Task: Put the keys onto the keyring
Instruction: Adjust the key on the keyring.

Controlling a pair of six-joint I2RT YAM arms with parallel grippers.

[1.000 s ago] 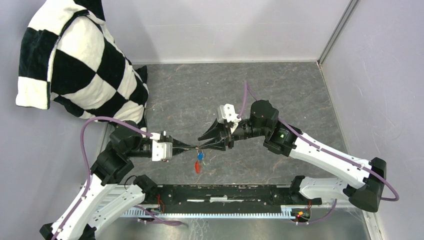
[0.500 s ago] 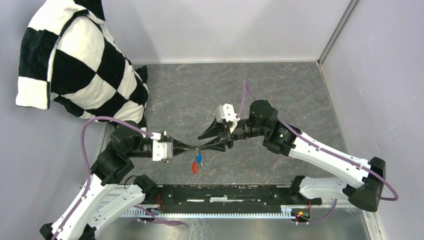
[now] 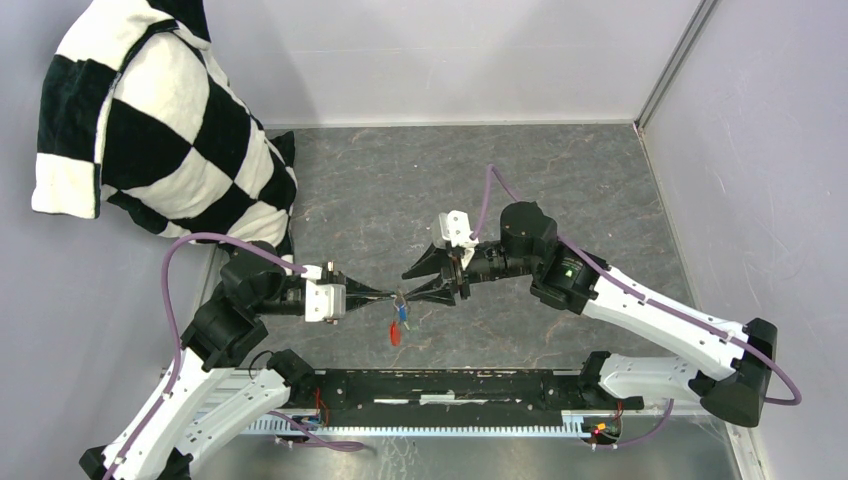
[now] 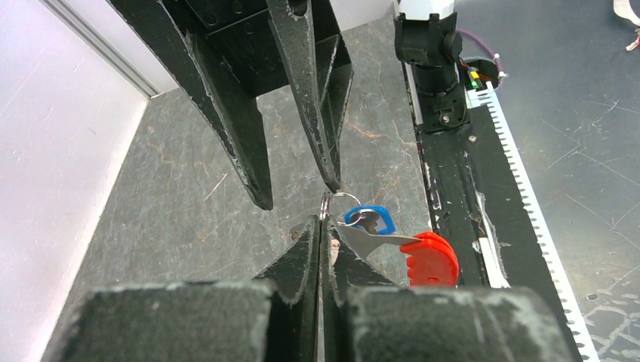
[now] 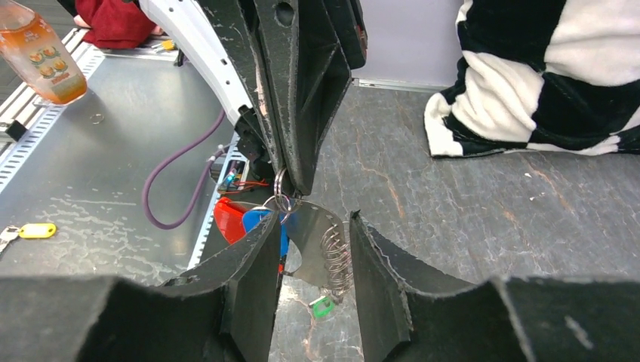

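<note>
My left gripper (image 3: 393, 296) is shut on the keyring (image 4: 343, 200), a thin metal ring held above the table; its shut jaws fill the bottom of the left wrist view (image 4: 323, 220). The blue key (image 4: 373, 219) and the red tag (image 4: 429, 259) hang from the ring. My right gripper (image 3: 403, 286) is open, facing the left one, with one fingertip (image 4: 334, 185) right at the ring. In the right wrist view the gripper (image 5: 315, 216) straddles the grey coiled strap (image 5: 337, 260). The green key (image 5: 322, 306) shows just below the strap; I cannot tell whether it hangs or lies on the table.
A black-and-white checkered pillow (image 3: 150, 130) leans in the back left corner. Pale walls close the back and right. The black base rail (image 3: 450, 385) runs along the near edge. Off the table, an orange bottle (image 5: 45, 60) and a yellow-tagged key (image 5: 34, 230) are visible.
My right gripper has drawn back slightly to the right. The hanging blue key and red tag swung left and back. The left gripper has held still, shut on the ring.
</note>
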